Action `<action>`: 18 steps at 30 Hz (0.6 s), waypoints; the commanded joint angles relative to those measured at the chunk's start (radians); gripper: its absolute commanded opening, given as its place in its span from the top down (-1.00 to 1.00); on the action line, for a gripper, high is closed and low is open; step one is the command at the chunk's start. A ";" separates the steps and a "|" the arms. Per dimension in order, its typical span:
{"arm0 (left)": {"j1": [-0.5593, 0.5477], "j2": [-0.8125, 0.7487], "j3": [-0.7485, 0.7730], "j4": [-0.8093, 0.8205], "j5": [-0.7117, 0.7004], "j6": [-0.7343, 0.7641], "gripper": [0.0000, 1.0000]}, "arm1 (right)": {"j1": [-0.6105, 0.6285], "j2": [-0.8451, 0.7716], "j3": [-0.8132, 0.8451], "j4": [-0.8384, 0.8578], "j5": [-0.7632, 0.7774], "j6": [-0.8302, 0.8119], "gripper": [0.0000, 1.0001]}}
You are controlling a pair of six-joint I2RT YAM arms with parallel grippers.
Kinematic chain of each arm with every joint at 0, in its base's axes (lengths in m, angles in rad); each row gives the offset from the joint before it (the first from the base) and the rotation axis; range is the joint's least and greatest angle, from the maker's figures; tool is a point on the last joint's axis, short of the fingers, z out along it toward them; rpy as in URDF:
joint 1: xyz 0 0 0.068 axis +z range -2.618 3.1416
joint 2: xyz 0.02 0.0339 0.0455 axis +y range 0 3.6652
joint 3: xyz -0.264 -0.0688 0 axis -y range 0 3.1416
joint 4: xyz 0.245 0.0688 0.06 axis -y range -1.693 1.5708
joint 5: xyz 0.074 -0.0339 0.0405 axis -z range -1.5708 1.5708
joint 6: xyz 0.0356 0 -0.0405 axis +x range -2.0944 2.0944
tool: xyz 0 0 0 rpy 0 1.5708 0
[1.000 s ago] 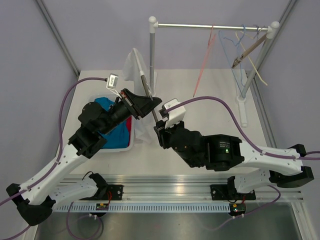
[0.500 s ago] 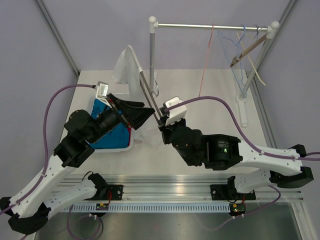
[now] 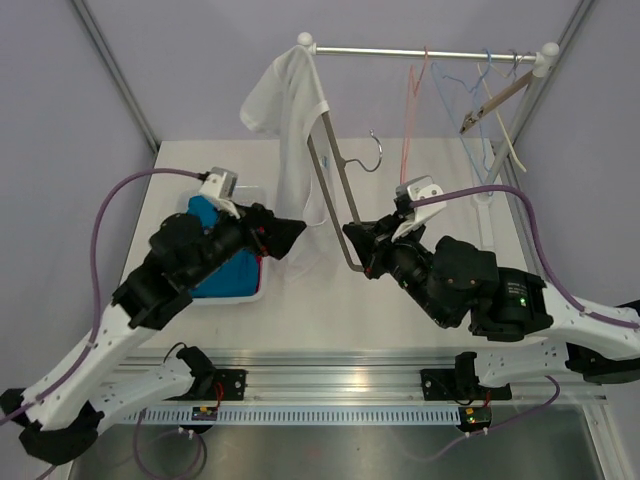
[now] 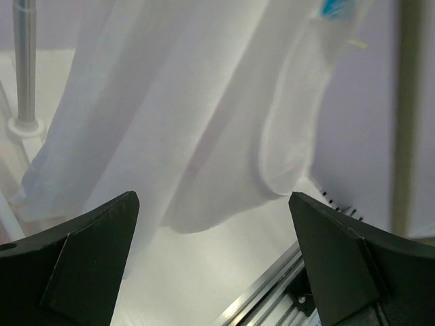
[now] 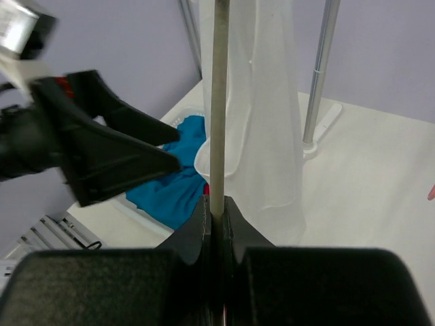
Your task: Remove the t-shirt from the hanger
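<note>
The white t-shirt (image 3: 288, 120) hangs in folds from the upper end of a pale hanger (image 3: 332, 195) that stands steeply tilted, its metal hook (image 3: 376, 152) pointing right. My right gripper (image 3: 358, 256) is shut on the hanger's lower end. In the right wrist view the hanger's bar (image 5: 217, 102) rises from between the closed fingers of the right gripper (image 5: 217, 207), with the t-shirt (image 5: 272, 136) behind it. My left gripper (image 3: 290, 234) stands open just left of the cloth's lower edge, holding nothing. Its wrist view shows the t-shirt (image 4: 190, 102) above the left gripper (image 4: 214, 272).
A white bin (image 3: 256, 292) with blue clothes (image 3: 225, 270) sits at the left of the table. The clothes rack's rail (image 3: 430, 50) carries several bare hangers (image 3: 480, 90), and a pink one (image 3: 408, 110). The rack's left post (image 3: 304, 70) stands behind the shirt.
The right arm has lifted the hanger and t-shirt up and to the right. The left gripper has opened wide and now stands off the cloth, lower and to the left.
</note>
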 commanded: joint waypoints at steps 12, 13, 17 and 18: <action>-0.005 0.339 0.227 0.121 -0.145 0.198 -0.74 | -0.008 -0.086 0.007 0.062 -0.254 0.008 1.00; -0.005 0.329 0.227 0.150 -0.162 0.208 -0.38 | -0.006 -0.099 0.002 0.054 -0.253 0.011 1.00; 0.000 0.268 0.219 0.179 -0.272 0.232 1.00 | -0.008 -0.179 -0.047 0.045 -0.242 0.030 1.00; 0.009 0.252 0.216 0.191 -0.284 0.237 1.00 | -0.006 -0.208 -0.054 0.031 -0.233 0.039 1.00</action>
